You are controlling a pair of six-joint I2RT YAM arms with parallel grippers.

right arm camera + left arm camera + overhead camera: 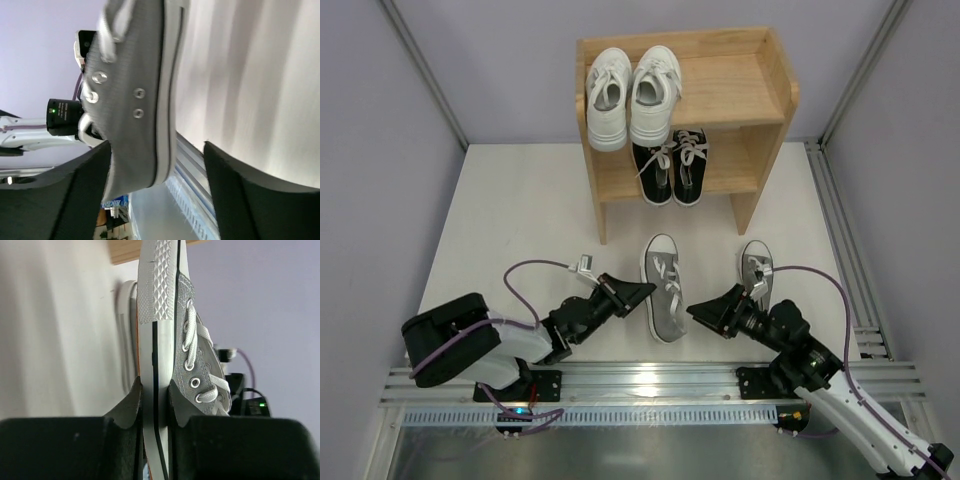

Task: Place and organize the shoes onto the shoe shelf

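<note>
The wooden shoe shelf (740, 85) stands at the back. The white sneakers (625, 95) sit on its top tier and the black sneakers (672, 165) on the lower tier. Two grey shoes are in front, one held up above the table and one lying on it. My left gripper (638, 292) is shut on the rubber side edge of the middle grey shoe (665, 290); the left wrist view shows the gripper (154, 387) pinching that shoe (192, 355). My right gripper (703, 312) is open beside that shoe's heel, and in the right wrist view the heel (135, 85) lies between the spread fingers of the gripper (157, 145). The other grey shoe (756, 268) lies to the right.
A metal rail (650, 380) carrying the arm bases runs along the near edge. Another rail (840, 220) runs along the right side. Pale walls enclose the table on the left, right and behind the shelf.
</note>
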